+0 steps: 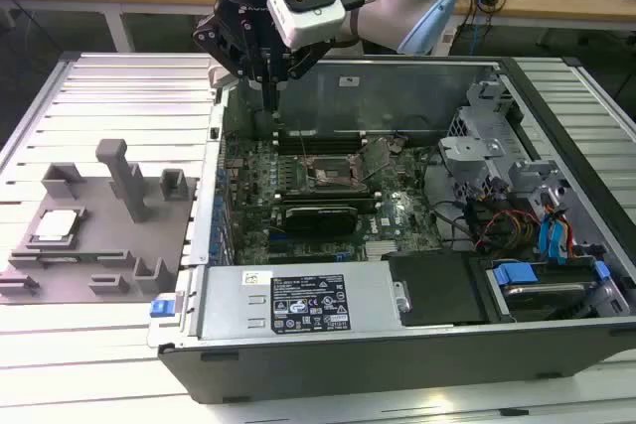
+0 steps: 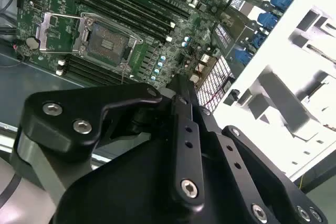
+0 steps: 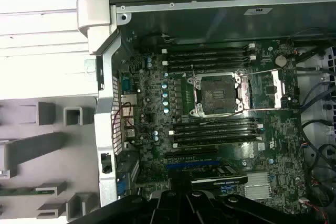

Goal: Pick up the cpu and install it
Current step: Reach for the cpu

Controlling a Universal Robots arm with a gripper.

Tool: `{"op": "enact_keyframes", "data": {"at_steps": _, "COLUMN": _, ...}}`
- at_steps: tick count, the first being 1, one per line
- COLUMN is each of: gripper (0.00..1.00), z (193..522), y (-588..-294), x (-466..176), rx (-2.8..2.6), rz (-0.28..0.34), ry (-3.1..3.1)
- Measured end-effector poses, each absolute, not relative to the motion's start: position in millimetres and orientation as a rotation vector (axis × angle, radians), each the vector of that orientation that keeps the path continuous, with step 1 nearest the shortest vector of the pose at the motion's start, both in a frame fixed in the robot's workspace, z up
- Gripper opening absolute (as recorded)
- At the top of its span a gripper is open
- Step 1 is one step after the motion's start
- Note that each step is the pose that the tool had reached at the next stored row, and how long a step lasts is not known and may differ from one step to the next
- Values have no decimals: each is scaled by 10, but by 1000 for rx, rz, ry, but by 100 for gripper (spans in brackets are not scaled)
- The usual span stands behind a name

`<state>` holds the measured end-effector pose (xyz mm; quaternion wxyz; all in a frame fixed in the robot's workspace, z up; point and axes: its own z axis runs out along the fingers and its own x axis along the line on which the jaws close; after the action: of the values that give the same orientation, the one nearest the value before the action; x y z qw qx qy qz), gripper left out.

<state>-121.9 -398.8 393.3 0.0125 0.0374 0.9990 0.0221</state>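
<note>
The cpu (image 1: 56, 225), a small pale square chip, lies in a recess of the grey fixture (image 1: 99, 245) on the exterior view's left, outside the computer case. My gripper (image 1: 270, 98) hangs over the back left corner of the motherboard (image 1: 318, 196), far from the cpu, with its fingers shut and nothing between them. The dark cpu socket (image 1: 323, 172) is uncovered, its metal load plate (image 1: 375, 157) swung up beside it. Both wrist views show the socket (image 3: 216, 94) (image 2: 107, 43) beyond the gripper (image 3: 181, 196) (image 2: 179, 82).
The open case (image 1: 397, 345) has a labelled power supply (image 1: 298, 303) along its front, drive cages and blue cables (image 1: 547, 235) at the exterior view's right, and memory slots (image 3: 210, 59) either side of the socket. Grey posts (image 1: 124, 176) rise from the fixture.
</note>
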Motion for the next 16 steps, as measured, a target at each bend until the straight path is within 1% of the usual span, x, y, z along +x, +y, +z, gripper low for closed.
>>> {"op": "enact_keyframes", "data": {"at_steps": 16, "gripper": 11, "z": 3933, "y": -3989, "x": -1271, "rx": 117, "rz": 69, "ry": 3114}}
